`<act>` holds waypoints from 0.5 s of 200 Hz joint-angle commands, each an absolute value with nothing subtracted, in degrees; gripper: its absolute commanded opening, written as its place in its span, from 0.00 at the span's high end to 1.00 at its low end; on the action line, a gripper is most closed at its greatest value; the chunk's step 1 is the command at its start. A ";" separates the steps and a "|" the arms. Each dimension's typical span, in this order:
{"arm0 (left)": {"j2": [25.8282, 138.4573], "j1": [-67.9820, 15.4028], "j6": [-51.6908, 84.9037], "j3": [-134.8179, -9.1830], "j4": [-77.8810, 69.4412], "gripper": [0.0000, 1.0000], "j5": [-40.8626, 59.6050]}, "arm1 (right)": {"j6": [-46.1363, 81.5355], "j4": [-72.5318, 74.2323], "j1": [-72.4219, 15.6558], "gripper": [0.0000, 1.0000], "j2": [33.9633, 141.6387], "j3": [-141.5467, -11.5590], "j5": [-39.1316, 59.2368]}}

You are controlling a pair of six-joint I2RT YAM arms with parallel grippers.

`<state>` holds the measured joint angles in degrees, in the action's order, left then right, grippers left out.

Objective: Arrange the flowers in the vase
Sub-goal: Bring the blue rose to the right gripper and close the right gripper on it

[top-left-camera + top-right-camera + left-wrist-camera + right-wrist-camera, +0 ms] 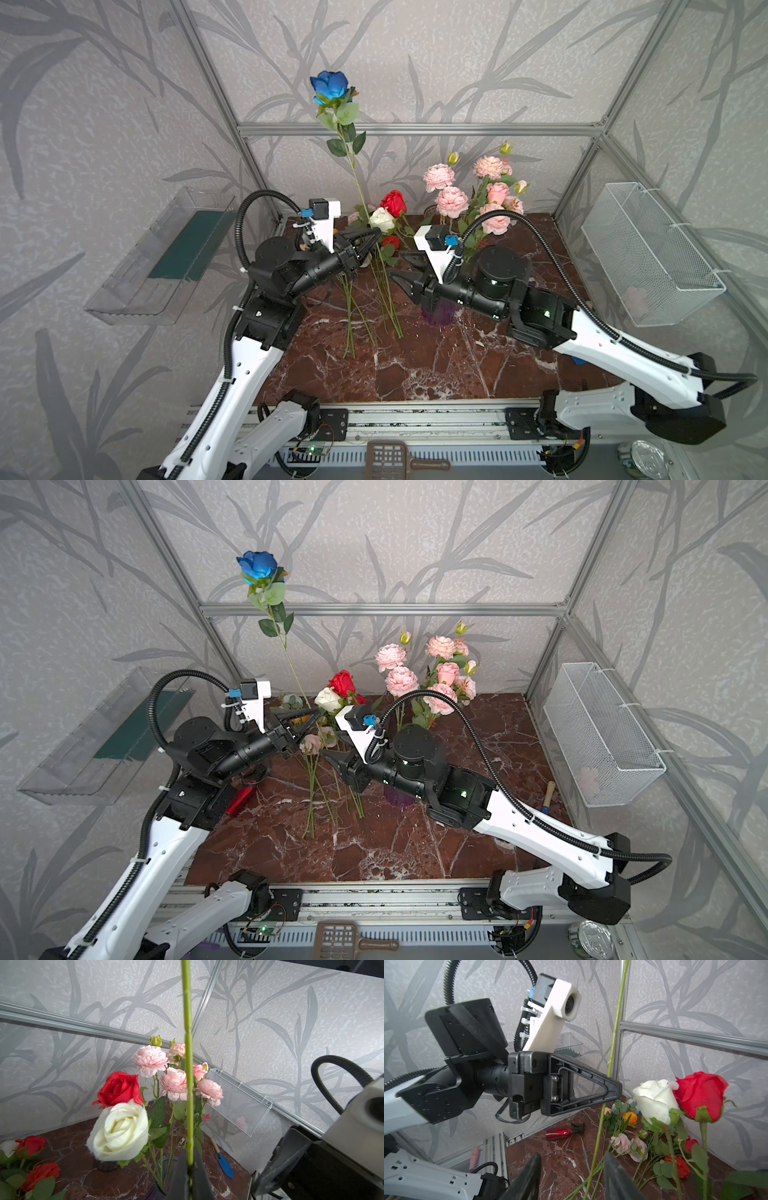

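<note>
L gripper (374, 236) jaws pinch the thin green stem of the tall dark blue fake rose (330, 87), upright, bloom way up high. R gripper (402, 270) jaws are spread, gripping nothing. Purple glass vase (438, 313) w/ pink blooms (451, 199) sits under R arm. Other flowers (384, 257) lie on brown marble table (415, 365).

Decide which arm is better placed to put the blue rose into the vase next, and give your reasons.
Right. The left gripper is shut on the stem of the blue rose, holding it upright near the purple vase. The right gripper is open, free to take the stem, and its arm is nearer the vase.
</note>
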<state>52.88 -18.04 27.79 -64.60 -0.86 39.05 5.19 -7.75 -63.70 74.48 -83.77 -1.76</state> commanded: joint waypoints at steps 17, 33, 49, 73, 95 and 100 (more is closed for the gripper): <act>51.61 -18.29 30.42 -64.00 -6.82 1.00 41.30 | 3.14 -6.53 -63.84 0.51 77.63 -87.30 -4.01; 51.61 -18.28 32.56 -62.49 -9.35 1.00 41.38 | 1.85 -6.57 -63.81 0.52 78.94 -88.27 -5.42; 51.67 -18.28 33.15 -61.87 -10.45 1.00 41.69 | -0.15 -5.75 -63.73 0.54 80.23 -88.58 -7.15; 51.69 -18.28 32.90 -62.05 -10.10 1.00 42.08 | -1.13 -4.96 -63.51 0.66 81.88 -89.54 -7.78; 51.54 -18.28 32.56 -61.97 -10.06 1.00 42.25 | -1.23 -4.82 -63.37 0.78 83.09 -91.14 -7.09; 51.52 -18.28 32.51 -61.99 -10.00 1.00 42.23 | -1.23 -4.65 -63.33 0.82 83.28 -91.31 -6.91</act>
<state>52.23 -18.06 32.14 -62.13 -7.20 40.66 -0.01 -6.74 -63.53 82.50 -88.20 -6.63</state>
